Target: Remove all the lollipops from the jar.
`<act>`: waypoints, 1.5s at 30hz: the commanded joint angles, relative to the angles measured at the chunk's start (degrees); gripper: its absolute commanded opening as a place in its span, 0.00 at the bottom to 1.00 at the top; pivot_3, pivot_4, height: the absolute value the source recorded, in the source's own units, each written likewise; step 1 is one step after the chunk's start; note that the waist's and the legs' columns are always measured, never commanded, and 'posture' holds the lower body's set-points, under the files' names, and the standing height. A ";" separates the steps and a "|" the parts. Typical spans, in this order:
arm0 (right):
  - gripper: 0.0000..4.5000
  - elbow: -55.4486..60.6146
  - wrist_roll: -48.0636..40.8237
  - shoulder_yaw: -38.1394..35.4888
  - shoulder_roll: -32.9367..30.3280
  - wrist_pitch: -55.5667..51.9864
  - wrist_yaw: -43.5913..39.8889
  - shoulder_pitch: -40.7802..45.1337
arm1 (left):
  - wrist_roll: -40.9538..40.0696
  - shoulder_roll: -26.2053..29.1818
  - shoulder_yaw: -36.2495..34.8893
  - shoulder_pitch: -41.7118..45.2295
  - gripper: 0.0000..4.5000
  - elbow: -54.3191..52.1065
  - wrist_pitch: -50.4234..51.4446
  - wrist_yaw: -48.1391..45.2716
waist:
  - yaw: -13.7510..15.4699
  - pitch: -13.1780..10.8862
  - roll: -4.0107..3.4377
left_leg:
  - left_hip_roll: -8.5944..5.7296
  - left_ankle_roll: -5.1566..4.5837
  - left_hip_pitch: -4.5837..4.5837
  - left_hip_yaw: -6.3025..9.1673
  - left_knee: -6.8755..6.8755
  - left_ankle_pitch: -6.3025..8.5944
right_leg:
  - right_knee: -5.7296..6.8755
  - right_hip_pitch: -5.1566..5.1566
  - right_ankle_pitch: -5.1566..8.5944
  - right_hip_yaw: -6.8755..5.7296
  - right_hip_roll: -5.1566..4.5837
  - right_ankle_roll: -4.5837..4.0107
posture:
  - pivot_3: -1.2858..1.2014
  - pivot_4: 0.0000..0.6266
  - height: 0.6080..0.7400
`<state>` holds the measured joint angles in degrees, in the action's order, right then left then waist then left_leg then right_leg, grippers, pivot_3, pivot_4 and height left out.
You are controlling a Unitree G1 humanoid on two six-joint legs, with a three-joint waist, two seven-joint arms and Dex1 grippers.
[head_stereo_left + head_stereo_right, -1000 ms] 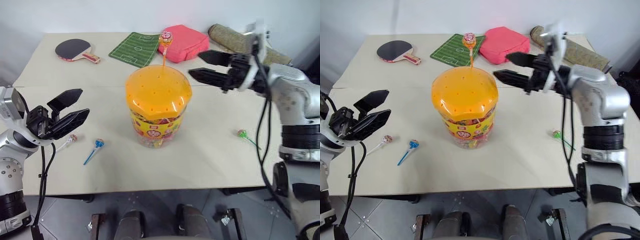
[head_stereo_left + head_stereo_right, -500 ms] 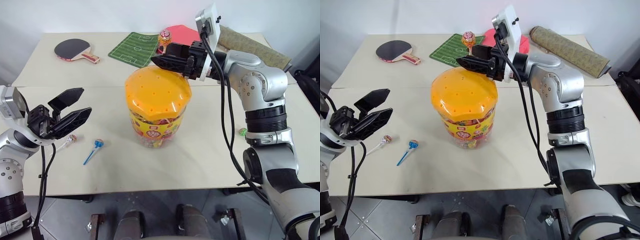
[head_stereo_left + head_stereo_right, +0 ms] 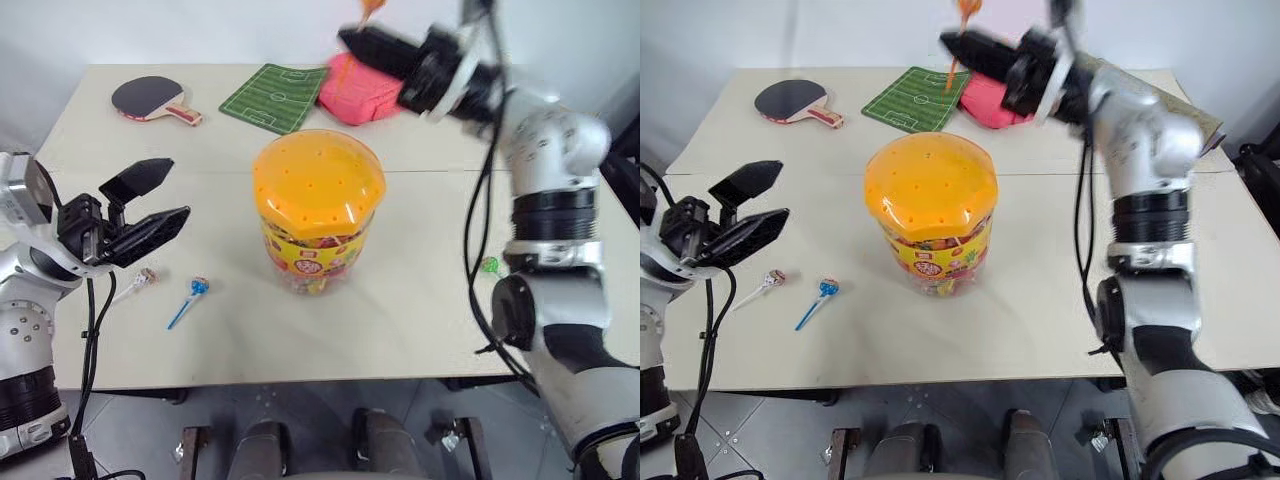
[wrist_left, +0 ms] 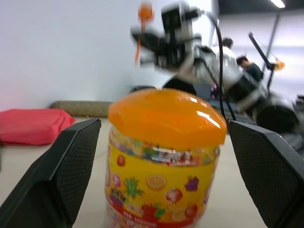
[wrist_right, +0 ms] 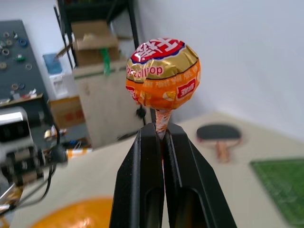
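Your right gripper (image 5: 161, 135) has risen from the jar (image 3: 316, 215), pinching the orange-stick lollipop (image 5: 163, 75), gold-orange wrapped, just above its fingertips. Three more lie on the table (image 3: 420, 300): white-stick lollipop (image 3: 143, 278) and blue-stick lollipop (image 3: 196, 289) below your spread left gripper (image 3: 145, 205), green lollipop (image 3: 489, 265) under the right arm.

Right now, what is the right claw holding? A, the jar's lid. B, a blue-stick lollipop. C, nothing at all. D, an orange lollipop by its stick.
D: the right claw is shut on the stick just under the orange lollipop, held up above the jar, whose lid is on.
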<state>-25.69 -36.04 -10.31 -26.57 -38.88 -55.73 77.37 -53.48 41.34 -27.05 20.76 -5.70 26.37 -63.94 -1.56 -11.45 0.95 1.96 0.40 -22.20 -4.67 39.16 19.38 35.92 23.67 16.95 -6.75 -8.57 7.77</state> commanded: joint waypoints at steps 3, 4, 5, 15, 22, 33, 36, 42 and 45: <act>0.01 -3.14 5.68 2.41 -17.37 -11.02 -0.12 -0.39 | 5.77 3.49 4.06 -2.60 1.00 -0.53 -5.05 -9.42 | 0.04 0.01 0.03 | -0.01 -0.01 -0.02 -0.03 -0.04 0.01 | -0.09 -0.01 0.00 0.00 -0.01 0.00 | 0.52 0.24 1.00; 0.01 -2.84 8.50 6.07 -21.84 -14.01 -1.07 -2.45 | 6.65 3.91 4.82 -3.46 1.00 -0.51 -5.72 -10.84 | 0.05 0.02 0.02 | -0.02 -0.01 -0.02 -0.04 -0.08 0.01 | -0.10 0.00 0.00 0.00 -0.01 0.00 | 0.52 0.24 1.00; 0.01 -2.44 10.71 8.30 -25.45 -16.52 -0.79 -5.35 | 8.26 4.10 5.85 -4.54 1.00 -0.54 -7.41 -12.36 | 0.09 0.02 0.02 | -0.02 -0.01 -0.02 -0.05 -0.09 0.01 | -0.12 0.01 0.00 0.00 -0.01 0.00 | 0.52 0.24 1.00; 0.01 -4.96 26.88 17.90 -36.24 0.47 -2.19 -36.61 | 12.25 3.30 8.98 -7.44 1.00 -1.40 -12.76 -14.79 | -0.75 0.00 -0.60 | 0.00 -0.08 0.12 -0.76 -0.04 0.00 | -0.24 0.10 0.00 0.44 -0.05 0.00 | 0.52 0.24 1.00; 0.15 -9.41 28.25 15.27 -35.84 5.36 -4.17 -37.55 | 10.46 4.84 5.55 -10.56 1.00 -3.01 -11.89 -14.57 | -0.02 0.00 -0.60 | 0.06 -0.07 0.18 -0.73 -0.02 0.00 | -0.18 0.08 0.00 0.45 -0.03 0.00 | 0.52 0.24 1.00; 0.93 10.18 7.03 -5.10 -32.30 18.66 -22.36 -47.18 | 17.15 5.77 2.50 -14.56 1.00 0.15 -12.75 -6.26 | 0.15 0.00 -0.60 | 0.06 -0.07 0.17 -0.64 0.01 0.00 | -0.19 0.04 0.00 0.39 -0.02 0.01 | 0.52 0.24 1.00; 0.99 18.10 2.55 -5.47 -30.24 14.41 -23.65 -50.84 | 20.79 5.60 1.71 -15.62 1.00 0.51 -14.03 -1.36 | 0.15 0.01 -0.58 | 0.09 -0.07 0.21 -0.58 0.00 0.01 | -0.18 -0.01 -0.01 0.36 0.00 0.01 | 0.52 0.24 1.00; 0.99 27.81 7.95 7.03 -14.67 31.42 -24.01 -54.83 | 25.01 0.96 -1.05 -22.14 1.00 -5.79 -14.24 10.97 | 0.01 0.21 -0.23 | 0.13 -0.03 0.32 -0.54 -0.01 0.04 | -0.15 -0.11 -0.01 0.35 0.00 0.02 | 0.52 0.24 1.00; 0.99 22.93 12.28 9.50 -10.37 41.61 -24.92 -55.01 | 26.68 -1.68 -1.64 -26.98 1.00 -9.91 -15.31 14.44 | 0.18 0.20 -0.24 | 0.09 -0.04 0.32 -0.57 0.01 0.04 | -0.10 -0.07 -0.01 0.39 -0.03 0.02 | 0.52 0.24 1.00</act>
<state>-1.43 -25.39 0.12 -36.49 -2.96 -80.04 21.98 -27.52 39.84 -26.62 -4.75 -12.66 12.50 -51.31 -1.38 -11.24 0.71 2.04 0.37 -21.88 -5.21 39.18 19.42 35.82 23.60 16.94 -6.38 -8.60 7.80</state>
